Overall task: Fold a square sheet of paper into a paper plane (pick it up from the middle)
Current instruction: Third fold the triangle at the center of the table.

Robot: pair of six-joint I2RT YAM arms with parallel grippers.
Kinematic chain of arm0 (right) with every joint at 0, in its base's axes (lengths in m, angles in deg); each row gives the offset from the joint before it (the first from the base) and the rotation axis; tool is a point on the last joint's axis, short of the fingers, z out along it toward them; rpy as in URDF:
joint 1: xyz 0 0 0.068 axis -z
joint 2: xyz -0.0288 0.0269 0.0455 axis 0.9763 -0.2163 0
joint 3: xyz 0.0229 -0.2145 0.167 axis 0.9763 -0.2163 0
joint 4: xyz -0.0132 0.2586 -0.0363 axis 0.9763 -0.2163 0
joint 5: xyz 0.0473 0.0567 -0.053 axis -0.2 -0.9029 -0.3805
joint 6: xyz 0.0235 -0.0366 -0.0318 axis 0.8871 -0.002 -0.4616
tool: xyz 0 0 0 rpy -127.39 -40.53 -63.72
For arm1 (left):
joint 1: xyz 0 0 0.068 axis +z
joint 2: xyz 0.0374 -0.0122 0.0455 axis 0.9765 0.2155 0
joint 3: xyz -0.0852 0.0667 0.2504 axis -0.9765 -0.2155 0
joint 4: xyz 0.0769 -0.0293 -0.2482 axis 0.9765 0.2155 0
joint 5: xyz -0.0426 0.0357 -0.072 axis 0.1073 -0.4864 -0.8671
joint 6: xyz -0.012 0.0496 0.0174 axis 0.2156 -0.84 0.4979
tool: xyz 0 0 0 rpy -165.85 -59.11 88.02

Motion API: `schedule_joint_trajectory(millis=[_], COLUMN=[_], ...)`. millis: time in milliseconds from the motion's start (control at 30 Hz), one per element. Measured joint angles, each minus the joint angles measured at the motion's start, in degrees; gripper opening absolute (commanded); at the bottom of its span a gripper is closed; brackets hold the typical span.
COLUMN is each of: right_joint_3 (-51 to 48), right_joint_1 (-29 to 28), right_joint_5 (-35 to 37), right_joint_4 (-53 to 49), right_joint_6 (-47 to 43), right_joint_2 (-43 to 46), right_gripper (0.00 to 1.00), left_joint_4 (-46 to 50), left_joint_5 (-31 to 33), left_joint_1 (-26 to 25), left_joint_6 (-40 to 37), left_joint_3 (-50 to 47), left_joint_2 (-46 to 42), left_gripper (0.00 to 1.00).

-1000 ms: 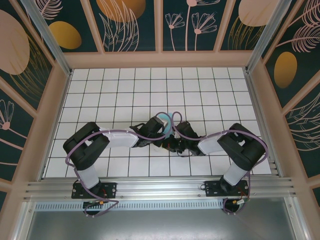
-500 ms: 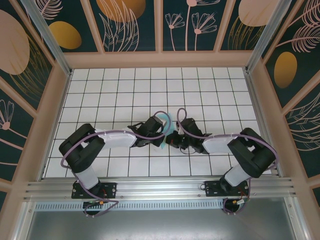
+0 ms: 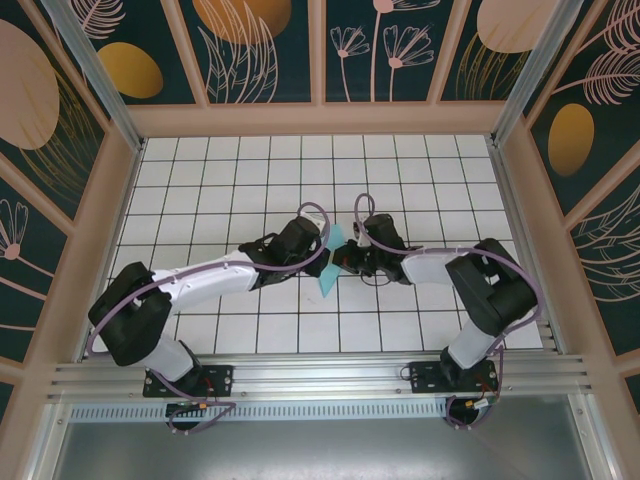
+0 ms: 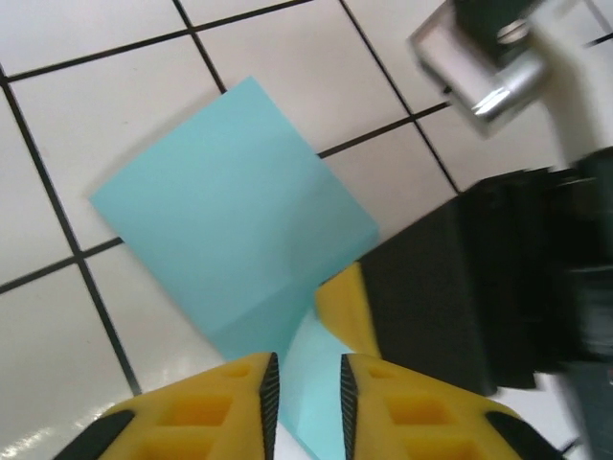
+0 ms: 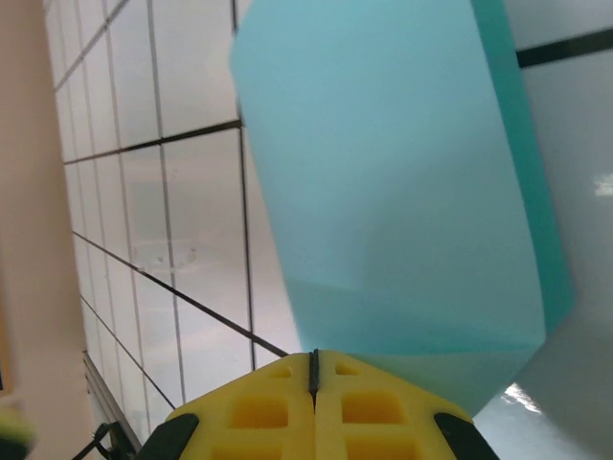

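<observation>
White tiled table with black grid lines, boxed in by pale wooden rails and dark teal wall panels printed with leaves and orange discs. Top view: left arm stretched from its base at the near left edge toward the centre of the table; right arm bent in from the near right; the two wrists meet head-on at the middle tiles, with the turquoise sheet of paper between them, one pointed corner showing toward the near side and a smaller patch on the far side. Left wrist view: sheet of paper folded into a smaller four-sided shape with a crease across it, held up off the tiles, one tapering part running back into the gap between the yellow left fingers; these stand narrowly parted, the black pads clear of each other and the gap wider than the paper in it. One yellow finger of the right fingers touches the sheet's near edge, its black housing just behind. Right wrist view: right fingers pressed fully together, pinching the lower edge of the sheet of paper, which rises from them as a broad curved panel lifted off the tiles; wooden rail along the left.
</observation>
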Motion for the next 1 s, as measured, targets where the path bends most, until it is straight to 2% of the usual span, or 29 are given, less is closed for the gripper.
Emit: schedule_joint_trajectory(millis=[167,333,833,1000], right_joint_3=[3.3,5.3,4.9,4.9], right_joint_1=[0.0,0.1,2.4,2.1], right_joint_5=[0.2,1.1,-0.9,-0.6], right_joint_4=[-3.9,-5.8,-4.6,-4.2], right_joint_6=[-2.2,-4.0,-5.1,-4.7], right_joint_2=[-3.2,-6.3,-6.9,-6.9], right_gripper=[0.05,0.04,0.05,0.04], left_joint_4=[-1.8,-5.5,-14.6,-17.8], left_joint_5=[-7.5,-12.9,-20.1,-19.7], left_joint_1=[0.0,0.0,2.8,2.2], left_joint_6=[2.7,5.7,11.9,13.0], left_joint_3=[-1.2,-1.3,-2.2,-5.6], left_joint_2=[-1.0,2.8,10.1,10.0], left_gripper=[0.12,0.09,0.03,0.0])
